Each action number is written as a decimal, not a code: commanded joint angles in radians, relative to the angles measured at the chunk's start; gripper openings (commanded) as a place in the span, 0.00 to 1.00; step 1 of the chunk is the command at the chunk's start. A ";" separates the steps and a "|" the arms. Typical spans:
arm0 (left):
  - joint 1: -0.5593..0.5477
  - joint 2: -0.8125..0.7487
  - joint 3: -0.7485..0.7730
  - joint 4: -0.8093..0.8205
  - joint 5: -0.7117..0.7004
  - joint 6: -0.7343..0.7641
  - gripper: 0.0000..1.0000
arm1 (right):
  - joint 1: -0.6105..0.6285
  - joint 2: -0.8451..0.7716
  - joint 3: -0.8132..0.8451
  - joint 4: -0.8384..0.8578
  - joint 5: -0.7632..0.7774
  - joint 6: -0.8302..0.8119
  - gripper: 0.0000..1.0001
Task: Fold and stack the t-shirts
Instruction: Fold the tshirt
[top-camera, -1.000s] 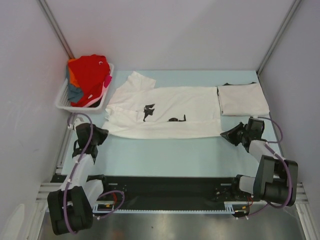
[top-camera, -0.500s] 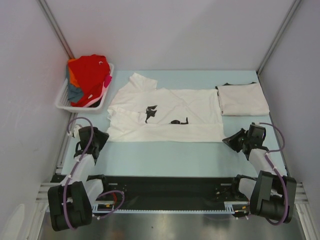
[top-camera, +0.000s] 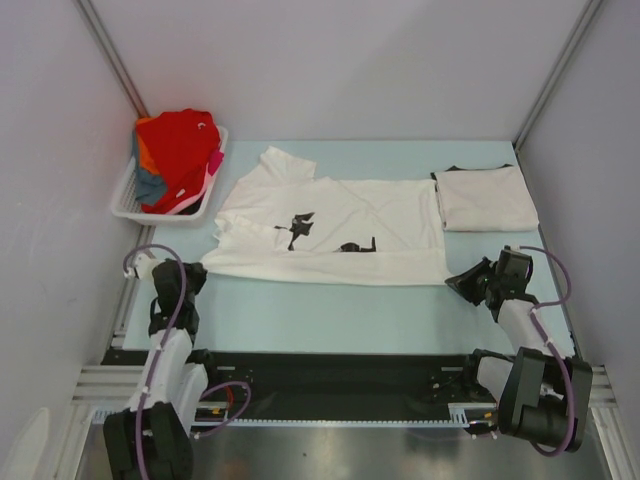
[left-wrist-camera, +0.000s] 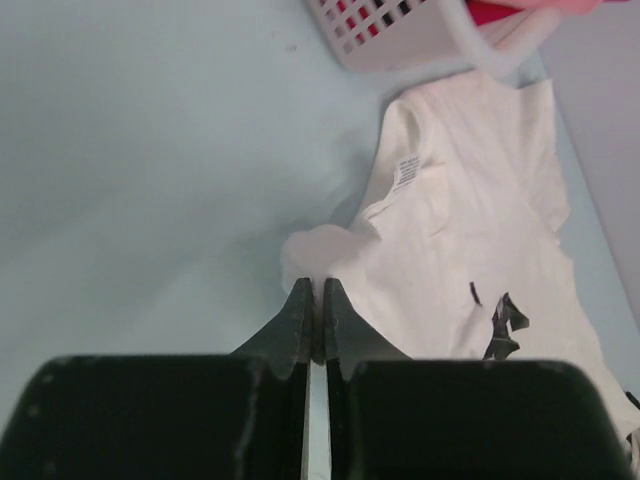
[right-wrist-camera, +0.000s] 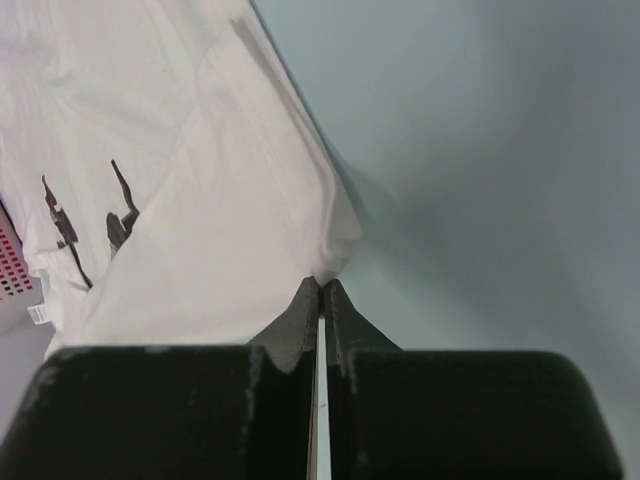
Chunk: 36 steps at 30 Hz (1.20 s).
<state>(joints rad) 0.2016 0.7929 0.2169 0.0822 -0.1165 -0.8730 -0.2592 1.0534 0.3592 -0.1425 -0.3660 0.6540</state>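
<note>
The left tool (left-wrist-camera: 313, 292) has its jaws pressed together with a puckered corner of the white printed t-shirt (top-camera: 340, 232) nipped at the very tips; the right tool (right-wrist-camera: 320, 287) is closed the same way on the opposite near corner of that shirt. The garment lies partly folded on the tabletop (top-camera: 330, 305), stretching away ahead of both tools and spanning the gap between them, black prints up, one sleeve (top-camera: 283, 160) sticking out on the far side; beyond the right tool, just past the shirt's hem end, rests the folded off-white t-shirt (top-camera: 486, 198); beyond the left tool stands the basket (top-camera: 124, 203), heaped with the red t-shirt (top-camera: 178, 145) and other coloured ones. The step in hand looks to be pulling the folded near edge toward the front to straighten it. The chief risk is how shallow both holds are; only a sliver of cloth sits at the tips, so a brisk pull could slip one corner free and leave the fold skewed. If the two tools travel unevenly, the edge would sag or twist between them and land crooked; the pucker at the left tips suggests bunched layers, which may trap a crease; pulling too far could drag the shirt toward the table's front edge.
</note>
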 joint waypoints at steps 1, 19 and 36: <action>0.005 -0.107 0.016 0.005 -0.136 0.097 0.03 | -0.009 -0.046 -0.002 -0.032 0.038 -0.008 0.00; -0.004 -0.074 0.186 -0.173 0.070 0.215 0.77 | -0.011 -0.099 0.012 -0.080 0.090 -0.028 0.00; -0.090 0.453 0.314 0.062 0.091 0.210 0.17 | 0.028 -0.047 0.055 -0.074 0.147 -0.045 0.00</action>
<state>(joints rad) 0.1226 1.2072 0.4656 0.0715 0.0242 -0.6865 -0.2379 0.9993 0.3717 -0.2283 -0.2493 0.6266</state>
